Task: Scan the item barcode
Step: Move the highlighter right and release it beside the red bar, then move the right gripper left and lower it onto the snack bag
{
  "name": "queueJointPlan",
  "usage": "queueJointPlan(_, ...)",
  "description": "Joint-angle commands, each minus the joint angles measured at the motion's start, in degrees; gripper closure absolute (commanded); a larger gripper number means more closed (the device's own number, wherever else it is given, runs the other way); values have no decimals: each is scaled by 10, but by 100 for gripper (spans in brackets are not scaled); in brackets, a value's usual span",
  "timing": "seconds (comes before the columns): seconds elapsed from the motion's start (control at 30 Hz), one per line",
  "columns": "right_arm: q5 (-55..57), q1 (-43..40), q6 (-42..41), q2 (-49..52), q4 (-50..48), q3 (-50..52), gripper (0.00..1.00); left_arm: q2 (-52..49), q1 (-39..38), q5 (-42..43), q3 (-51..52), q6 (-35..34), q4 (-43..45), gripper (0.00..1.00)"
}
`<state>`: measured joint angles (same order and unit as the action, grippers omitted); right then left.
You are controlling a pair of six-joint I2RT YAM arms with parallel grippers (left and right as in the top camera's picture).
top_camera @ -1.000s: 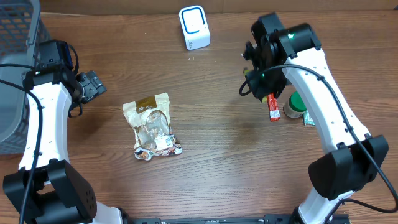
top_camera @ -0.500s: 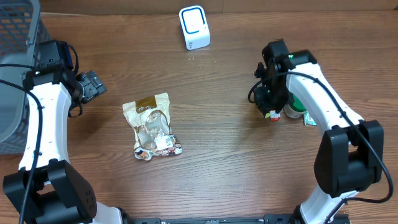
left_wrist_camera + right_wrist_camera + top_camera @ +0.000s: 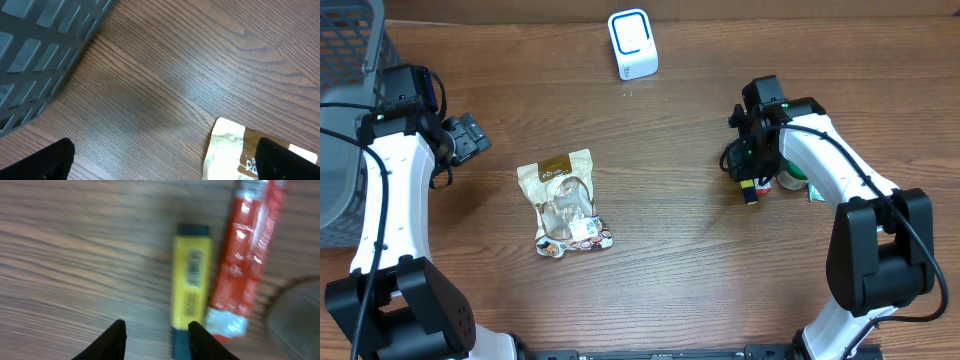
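A yellow marker (image 3: pixel 191 282) with a barcode on its side lies flat on the wood, beside a red packet (image 3: pixel 247 250). My right gripper (image 3: pixel 157 340) hangs just over it, open, with bare table between the fingers; the right fingertip (image 3: pixel 202 342) overlaps the marker's dark lower end. From overhead the right gripper (image 3: pixel 750 172) covers most of the marker (image 3: pixel 749 193). The white scanner (image 3: pixel 633 44) stands at the back middle. My left gripper (image 3: pixel 470 138) is wide open and holds nothing, hovering left of a tan snack bag (image 3: pixel 565 200); the left wrist view catches the bag's corner (image 3: pixel 232 150).
A grey slatted basket (image 3: pixel 345 110) sits at the far left edge, close behind the left arm, and fills the upper left of the left wrist view (image 3: pixel 40 45). A green round item (image 3: pixel 795 168) lies just right of the red packet.
The right arm came down and toward the front beside the red packet, then opened its jaws; the yellow marker now lies on the table. The left arm and snack bag stayed still.
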<state>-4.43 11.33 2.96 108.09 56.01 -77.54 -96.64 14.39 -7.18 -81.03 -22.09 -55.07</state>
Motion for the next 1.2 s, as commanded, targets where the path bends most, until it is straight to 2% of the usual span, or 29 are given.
queueJointPlan(0.0, -133, 12, -2, 1, -22, 3, 59, 7, 2, -7, -7, 2, 0, 0)
queueJointPlan(0.1, -244, 35, -22, 1, -50, 3, 59, 7, 2, -7, -7, 2, 0, 0)
queueJointPlan(0.3, -242, 128, -100, 2, -124, 3, 59, 7, 2, -7, -7, 2, 0, 0)
queueJointPlan(0.43, -144, 212, -132, 2, -209, 3, 60, 7, 2, -7, -7, 2, 0, 0)
queueJointPlan(0.57, 43, 309, -136, 16, -295, 3, 56, 7, 2, -7, -7, 2, 0, 0)
queueJointPlan(0.63, 105, 345, -125, 31, -340, 3, 51, 7, 2, -7, -7, 2, 0, 0)
queueJointPlan(0.7, 149, 370, -113, 48, -381, 3, 40, 7, 2, -7, -7, 2, 0, 0)
queueJointPlan(0.77, 177, 387, -113, 67, -419, 3, 35, 7, 2, -7, -7, 2, 0, 0)
queueJointPlan(0.97, 177, 393, -118, 107, -429, 3, 32, 7, 2, -7, -7, 2, 0, 0)
queueJointPlan(1.17, 177, 388, -152, 113, -367, 2, 31, 7, 2, -7, -7, 2, 0, 0)
